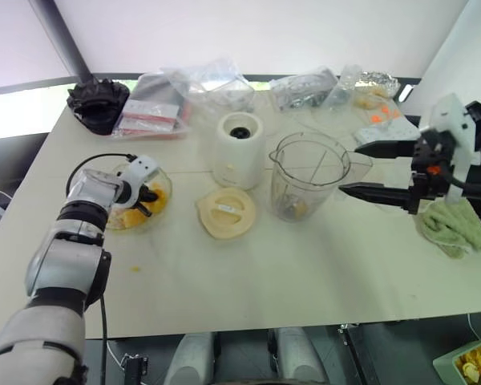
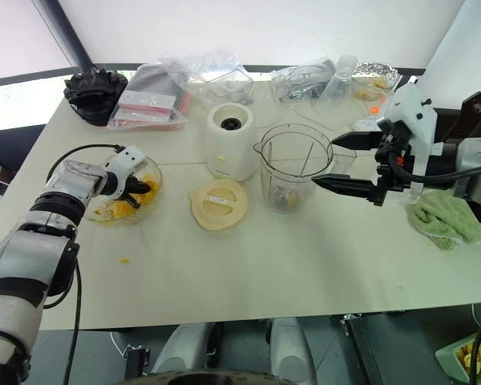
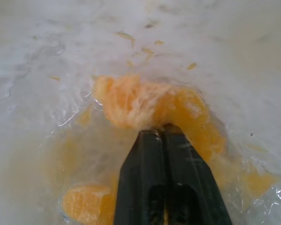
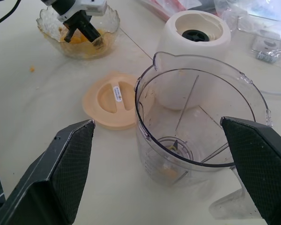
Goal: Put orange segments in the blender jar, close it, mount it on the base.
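Observation:
Several orange segments [image 3: 136, 103] lie in a wavy-edged clear bowl [image 1: 167, 185] at the table's left. My left gripper [image 3: 160, 130] reaches down into that bowl, shut, its tips pinching the edge of one segment. The blender jar [image 1: 309, 176] stands upright and lidless at the table's middle, with a dark blade and a scrap of orange at its bottom. Behind it to the left stands the white base [image 1: 239, 148], black socket up. My right gripper [image 1: 367, 170] hangs open just right of the jar, holding nothing.
A cream-yellow lid [image 1: 226, 212] lies flat between bowl and jar. Plastic bags [image 1: 216, 84], a black object [image 1: 99, 100] and foil [image 1: 375, 80] line the far edge. A green cloth [image 1: 457, 224] lies at the right. A small orange bit [image 1: 135, 267] sits on the table near the bowl.

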Controlling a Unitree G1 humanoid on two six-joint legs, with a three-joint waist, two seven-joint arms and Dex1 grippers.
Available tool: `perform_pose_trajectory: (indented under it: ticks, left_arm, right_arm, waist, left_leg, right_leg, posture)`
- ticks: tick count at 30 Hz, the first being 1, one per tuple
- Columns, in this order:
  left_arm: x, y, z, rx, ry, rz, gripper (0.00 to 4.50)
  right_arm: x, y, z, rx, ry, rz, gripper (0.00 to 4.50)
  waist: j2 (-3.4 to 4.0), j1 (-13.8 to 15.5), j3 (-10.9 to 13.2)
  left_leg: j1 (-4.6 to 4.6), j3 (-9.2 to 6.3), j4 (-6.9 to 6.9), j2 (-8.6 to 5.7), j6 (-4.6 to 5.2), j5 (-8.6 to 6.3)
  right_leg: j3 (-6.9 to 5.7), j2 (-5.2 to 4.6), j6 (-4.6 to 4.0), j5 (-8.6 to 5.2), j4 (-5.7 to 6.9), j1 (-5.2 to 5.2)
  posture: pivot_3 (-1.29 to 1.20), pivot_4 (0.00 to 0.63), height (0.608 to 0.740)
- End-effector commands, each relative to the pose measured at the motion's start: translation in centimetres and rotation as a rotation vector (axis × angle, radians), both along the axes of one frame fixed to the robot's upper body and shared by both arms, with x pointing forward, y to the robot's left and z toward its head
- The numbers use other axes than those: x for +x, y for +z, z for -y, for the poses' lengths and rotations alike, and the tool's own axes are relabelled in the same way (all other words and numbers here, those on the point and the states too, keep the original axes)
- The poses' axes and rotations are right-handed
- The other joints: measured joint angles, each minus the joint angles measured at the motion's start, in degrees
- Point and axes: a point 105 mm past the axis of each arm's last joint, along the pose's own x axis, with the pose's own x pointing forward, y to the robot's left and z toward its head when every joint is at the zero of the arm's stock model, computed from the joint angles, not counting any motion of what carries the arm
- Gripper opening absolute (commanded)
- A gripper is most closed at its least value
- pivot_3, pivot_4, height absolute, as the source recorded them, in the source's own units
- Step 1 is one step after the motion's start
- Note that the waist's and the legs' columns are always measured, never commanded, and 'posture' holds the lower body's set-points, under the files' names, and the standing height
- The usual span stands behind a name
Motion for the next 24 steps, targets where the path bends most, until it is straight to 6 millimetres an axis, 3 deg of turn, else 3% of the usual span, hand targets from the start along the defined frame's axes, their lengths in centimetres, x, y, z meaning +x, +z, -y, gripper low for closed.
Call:
perform_pose_trajectory:
  ticks: [1,8,12,15,24]
  left_arm:
    - [-0.1,0.6,-0.9,-0.027,0.043,0.014,0.04]
    - [0.0,2.4,-1.5,-0.144,0.110,0.055,0.04]
    - [-0.6,5.7,-1.9,-0.289,0.155,0.129,0.04]
    - [-2.2,7.6,-2.3,-0.380,0.189,0.188,0.04]
    - [-6.1,10.2,-0.7,-0.537,0.207,0.294,0.04]
  right_arm:
    - [-0.1,1.3,-0.3,0.003,0.015,0.069,4.50]
    - [0.0,1.1,-0.5,0.006,0.018,0.073,4.50]
    - [0.1,1.1,-0.6,0.011,0.023,0.072,4.50]
    - [0.2,0.9,-0.6,0.014,0.031,0.066,4.50]
    - [0.6,0.9,-0.8,0.018,0.040,0.071,4.50]
  waist:
    - [0.00,0.0,0.0]
    - [0.00,-0.1,0.0]
    - [-0.04,-0.2,0.0]
    - [-0.04,-0.2,0.0]
    - [-0.04,0.1,0.0]
  left_leg:
    - [0.00,-0.01,0.00,0.00,0.00,0.00]
    - [0.00,-0.01,0.00,0.01,0.01,0.00]
    - [0.00,-0.02,0.00,0.04,0.00,-0.01]
    - [0.00,-0.07,0.00,0.05,0.00,-0.01]
    - [0.02,-0.17,0.00,0.05,-0.01,-0.01]
  right_leg:
    - [0.00,0.00,0.00,0.00,0.00,0.00]
    - [0.00,0.01,0.00,0.00,0.01,-0.01]
    - [0.00,0.01,0.00,0.00,0.02,-0.02]
    - [0.01,-0.01,0.00,0.00,0.03,-0.02]
    - [0.02,-0.05,-0.01,0.00,0.01,-0.01]
  posture:
    - [0.00,0.150,0.740]
    - [0.00,0.150,0.740]
    - [0.00,0.150,0.740]
    - [0.00,0.150,0.740]
    - [0.00,0.150,0.740]
